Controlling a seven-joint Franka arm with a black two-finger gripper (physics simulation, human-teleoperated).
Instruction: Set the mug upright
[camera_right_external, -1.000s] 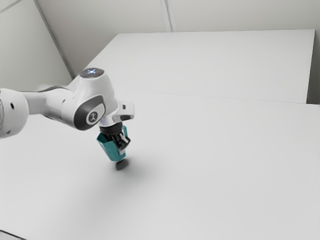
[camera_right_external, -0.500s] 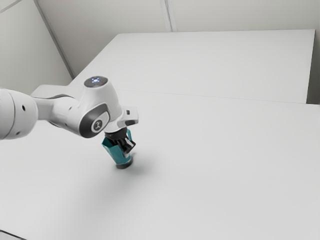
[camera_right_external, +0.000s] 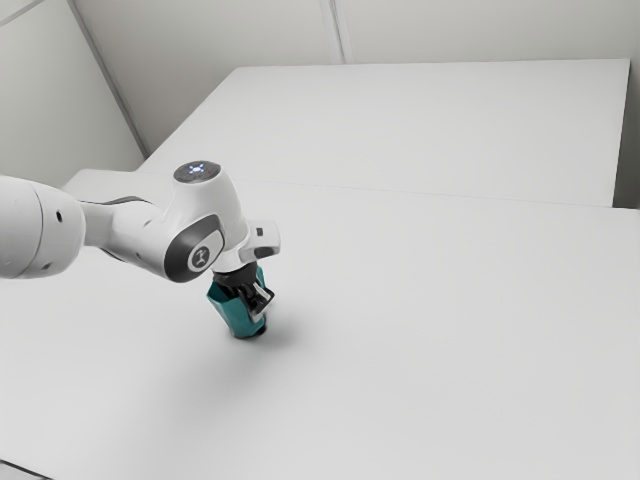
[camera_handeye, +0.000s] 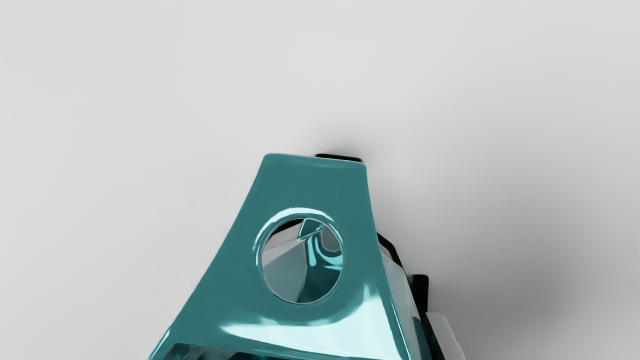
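Mug (camera_right_external: 235, 313): probably light, rigid and slippery, perhaps brittle; best gripped squarely across a firm wall, clear of the round hole (camera_handeye: 302, 261). Finish glossy teal, flat-sided, narrowing to a dark base (camera_right_external: 250, 333). It leans, mouth up toward the exterior view's left, base at or just above the tabletop (camera_right_external: 420, 330). My claw (camera_right_external: 257, 301) is clenched on it.

Free room: desk (camera_right_external: 430, 330), wide stretch, ext. view's R of mug (camera_right_external: 235, 316); also betw. mug & ext. view's bottom edge. Obst. 1: mug, teal, tilted, handle loop w/ round opening. Obst. 2: arm (camera_right_external: 135, 235), ext. view's L, blocks approach from above mug. Obst. 3: wall (camera_right_external: 450, 30), behind desk.
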